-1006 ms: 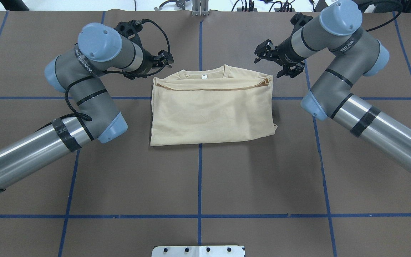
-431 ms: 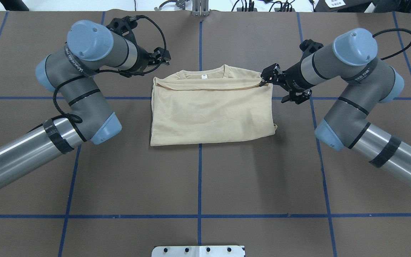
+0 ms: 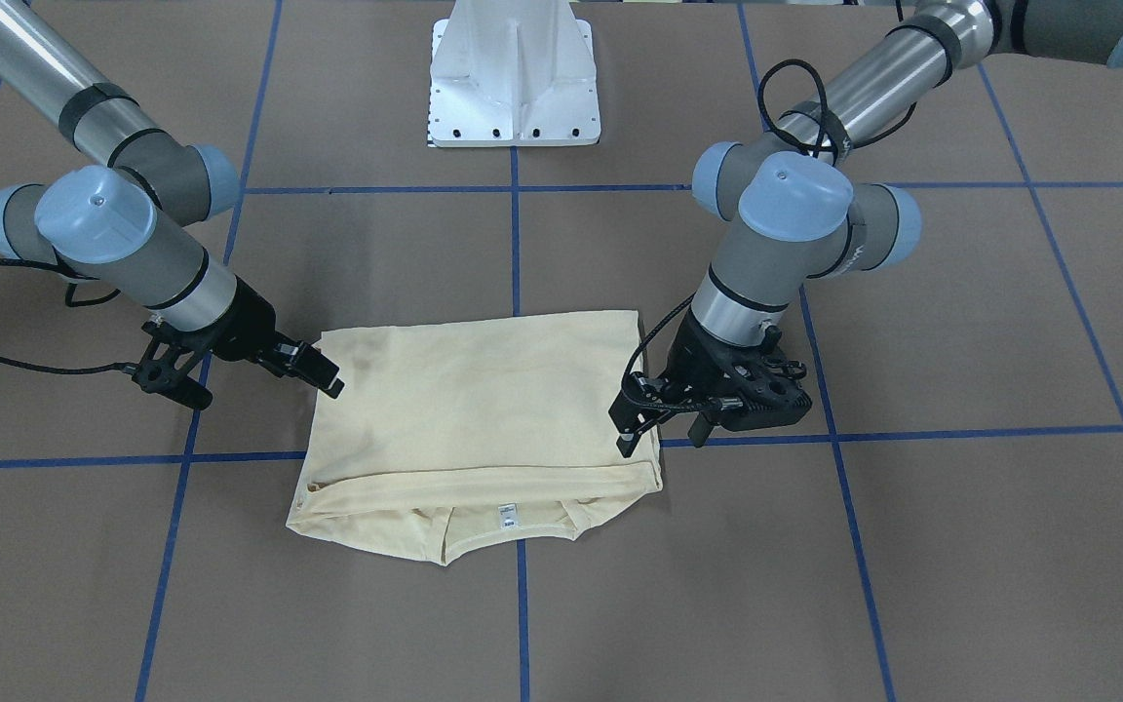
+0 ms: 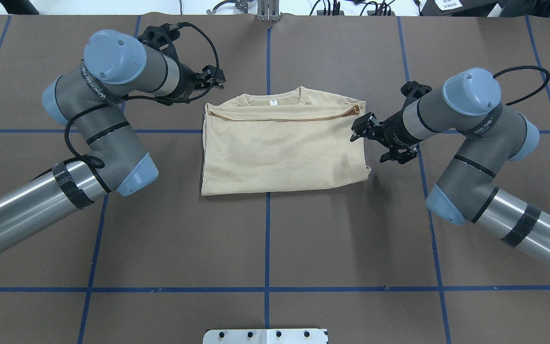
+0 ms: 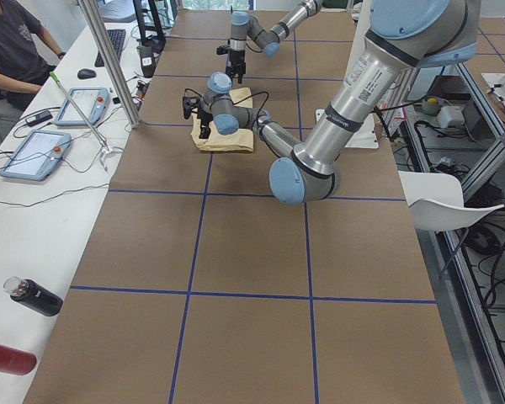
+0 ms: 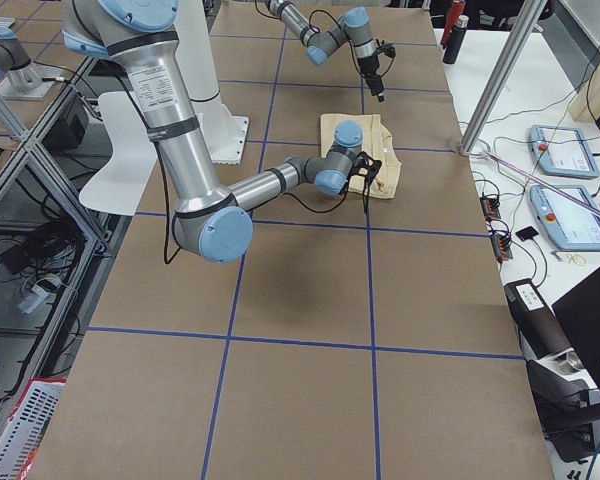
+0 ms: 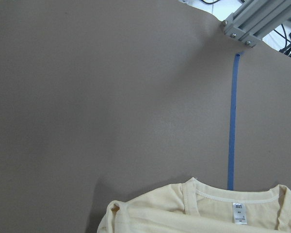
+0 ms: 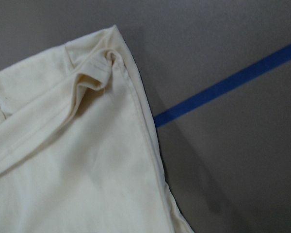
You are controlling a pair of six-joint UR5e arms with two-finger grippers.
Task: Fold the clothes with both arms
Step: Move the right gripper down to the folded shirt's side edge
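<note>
The pale cream-yellow T-shirt [image 4: 282,148] lies flat on the brown bench [image 4: 184,239], folded into a rough rectangle in the far middle of the surface and straddling the central line of blue tape [image 4: 268,229]. Its neckline faces away from the robot, with the small white neck label [image 4: 271,102] showing just inside the collar, and the edge of the folded-over top layer runs across just below that collar. The right wrist view shows the shirt's far right corner bunched into a small pucker. The right end effector [image 4: 370,147] sits at the shirt's right edge with its fingers spread wide and holding nothing. One finger [image 4: 357,132] is over the cloth's edge and the other is out over bare bench, though I cannot tell whether the near one touches the fabric. The left end effector [image 4: 210,79] is beside the far left corner, clear of the cloth. Its fingers look parted and grip nothing, and its wrist camera sees bench, tape, the collar end of the shirt, and a metal post and cables at the far edge. The left arm [image 4: 108,138] and right arm [image 4: 470,153] reach in from either side. The white pedestal base [image 3: 513,68] stands on the robot's side of the bench. In the left side view a seated person [image 5: 8,50] is at a white table alongside.
</note>
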